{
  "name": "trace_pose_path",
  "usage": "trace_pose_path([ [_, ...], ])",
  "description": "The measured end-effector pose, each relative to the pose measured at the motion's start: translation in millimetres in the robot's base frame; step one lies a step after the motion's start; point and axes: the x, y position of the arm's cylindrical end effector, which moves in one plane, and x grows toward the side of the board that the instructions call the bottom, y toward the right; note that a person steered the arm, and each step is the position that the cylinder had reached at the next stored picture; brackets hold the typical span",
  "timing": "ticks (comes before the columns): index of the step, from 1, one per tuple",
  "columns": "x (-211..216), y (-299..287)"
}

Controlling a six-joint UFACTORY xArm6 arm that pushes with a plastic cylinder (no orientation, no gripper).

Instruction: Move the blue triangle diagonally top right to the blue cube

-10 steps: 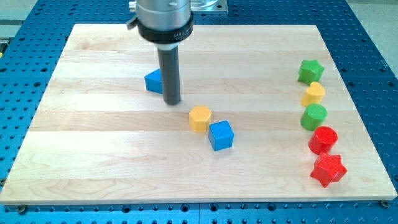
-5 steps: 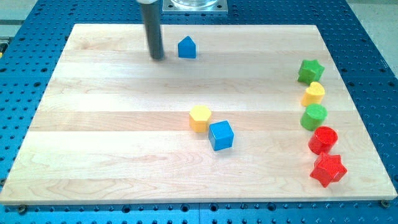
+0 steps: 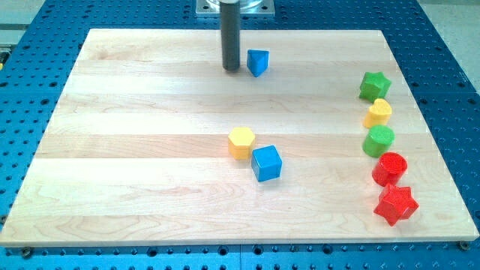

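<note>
Tip: my tip [image 3: 231, 70] rests near the frame's top centre; the dark rod has no jaws to spread.
Blue triangle: small blue triangular block [image 3: 258, 62], just right of my tip.
Blue cube: small blue cube [image 3: 266, 163], centre, touching the yellow hexagonal block [image 3: 241, 142].
Board: pale wooden board [image 3: 135, 165].

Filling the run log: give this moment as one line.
tip: just left of blue triangle | triangle: near view's top | blue cube: mid-board, touching yellow hexagon
</note>
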Motion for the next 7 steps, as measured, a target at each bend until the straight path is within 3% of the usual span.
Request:
trace_pose_path([
  [1,-2,83],
  [3,-48,78],
  [5,-44,135],
  [7,-45,77],
])
